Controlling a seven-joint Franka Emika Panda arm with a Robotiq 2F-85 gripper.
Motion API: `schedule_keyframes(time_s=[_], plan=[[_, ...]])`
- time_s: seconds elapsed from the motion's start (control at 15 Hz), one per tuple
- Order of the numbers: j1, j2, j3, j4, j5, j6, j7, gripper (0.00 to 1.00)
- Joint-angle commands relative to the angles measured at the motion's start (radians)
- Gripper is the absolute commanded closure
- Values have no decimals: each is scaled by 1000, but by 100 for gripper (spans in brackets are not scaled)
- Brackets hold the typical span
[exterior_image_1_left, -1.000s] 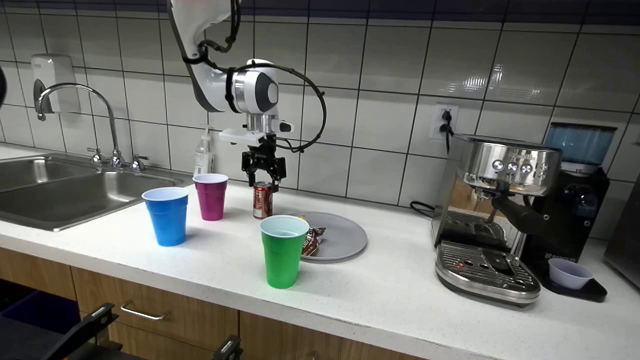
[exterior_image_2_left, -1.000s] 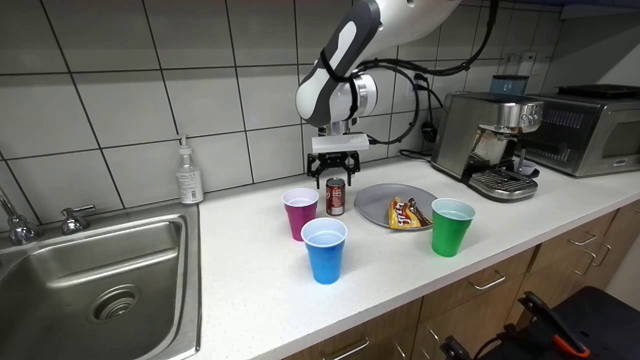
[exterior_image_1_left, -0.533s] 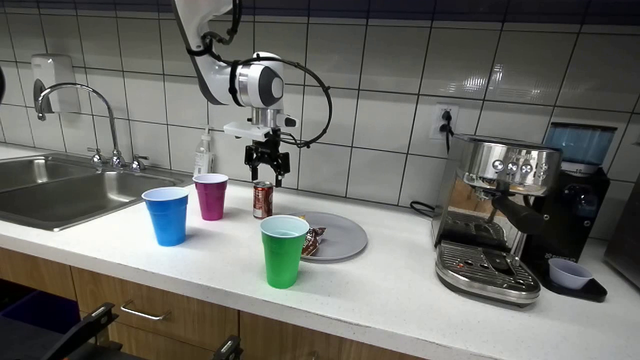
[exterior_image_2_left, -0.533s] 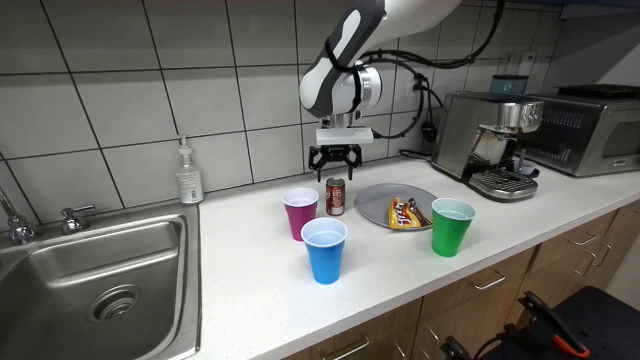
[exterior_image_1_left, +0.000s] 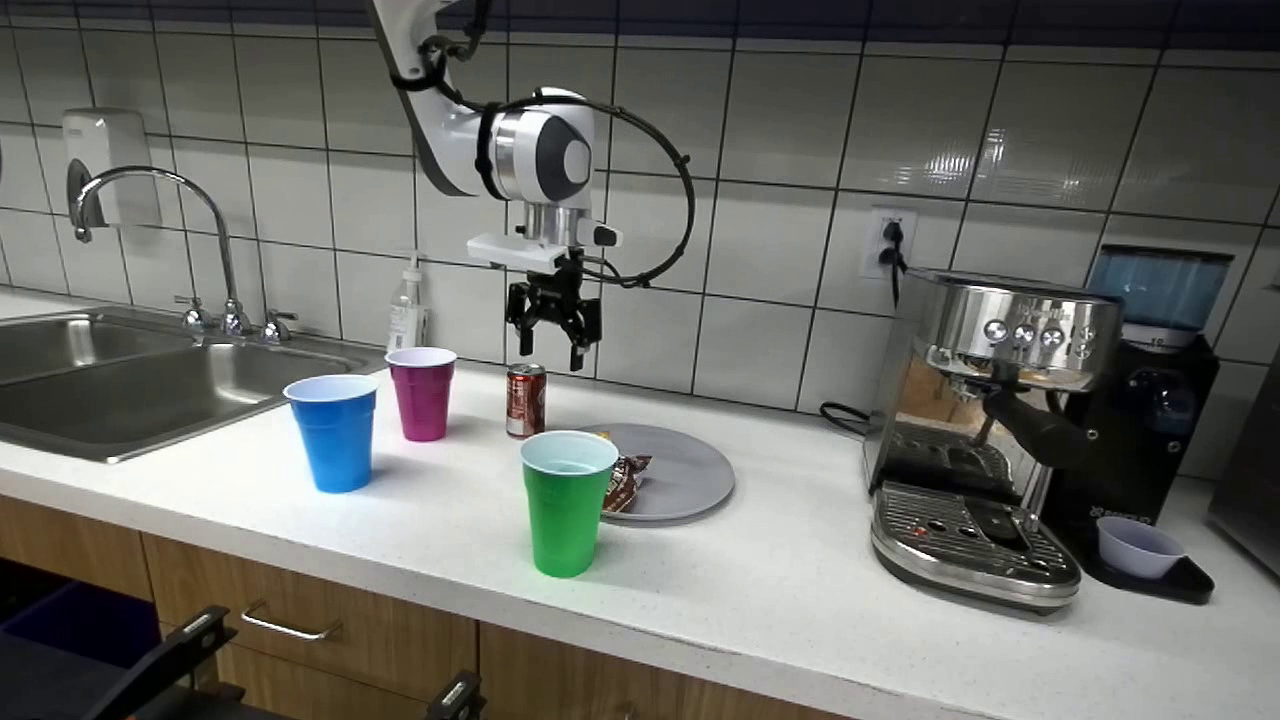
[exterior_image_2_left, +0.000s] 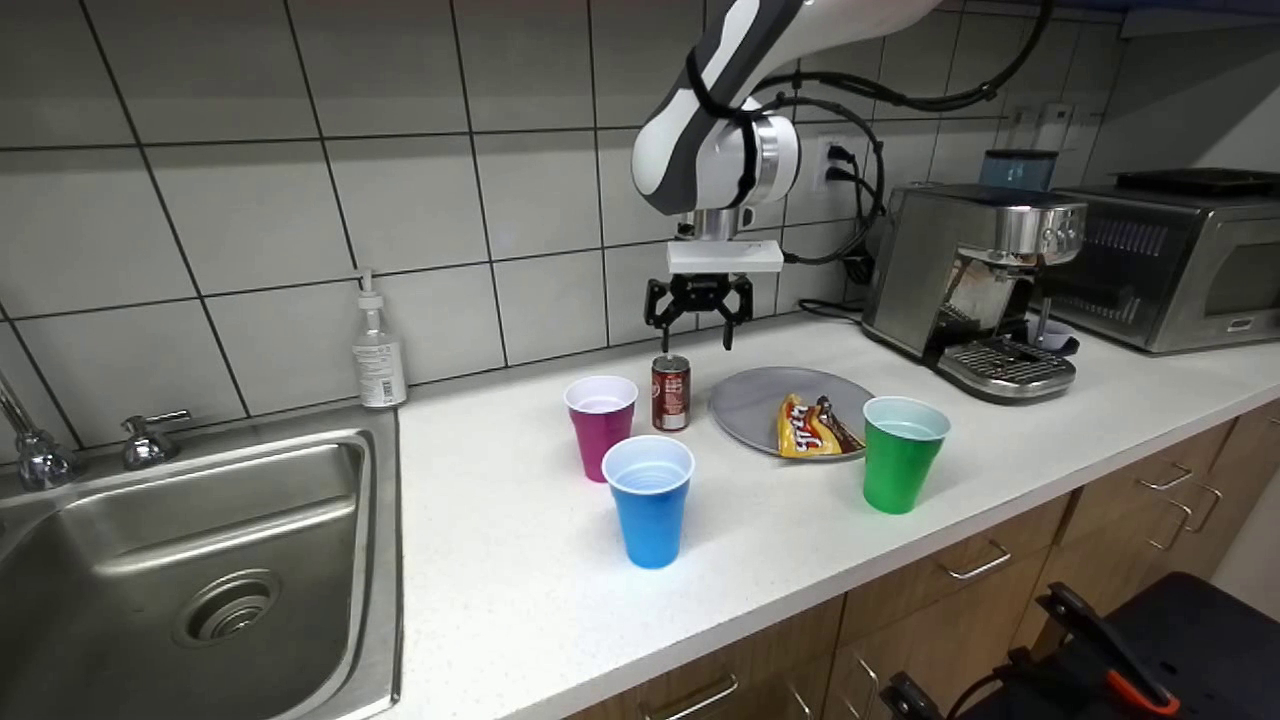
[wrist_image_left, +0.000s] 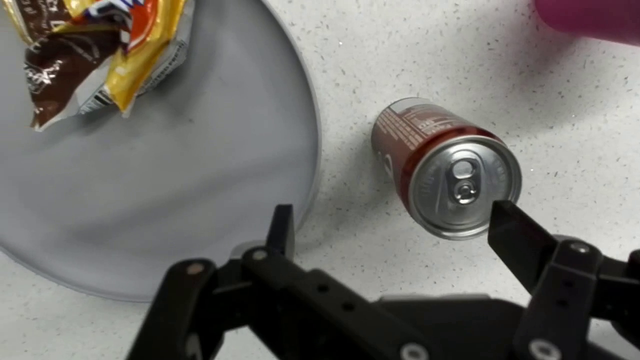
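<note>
Gripper (wrist_image_left: 392, 207) hung over the counter (exterior_image_2_left: 500, 560), fingers spread well apart, nothing clamped between them. Nearest thing: red can (wrist_image_left: 445, 170), upright on the counter, lid up, long axis vertical, top just below fingertip height. Key offset: in the wrist view the can stood at about 2 o'clock from the mid-gap, off centre, with the 3 o'clock fingertip covering a bit of its rim; in both exterior views it stood lower, at 7 o'clock. Around it, wrist view: plate (wrist_image_left: 210, 185) at 9 o'clock, candy packet (wrist_image_left: 90, 55) on it, magenta cup (wrist_image_left: 600, 17) between 1 and 2 o'clock.
</note>
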Motion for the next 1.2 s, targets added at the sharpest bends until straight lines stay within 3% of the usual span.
schedule_keyframes(time_s=[0.0, 1.13], plan=[[-35, -72, 6, -82, 22, 2, -52, 0], [-65, -98, -58, -202, -4, -5, -29, 0]])
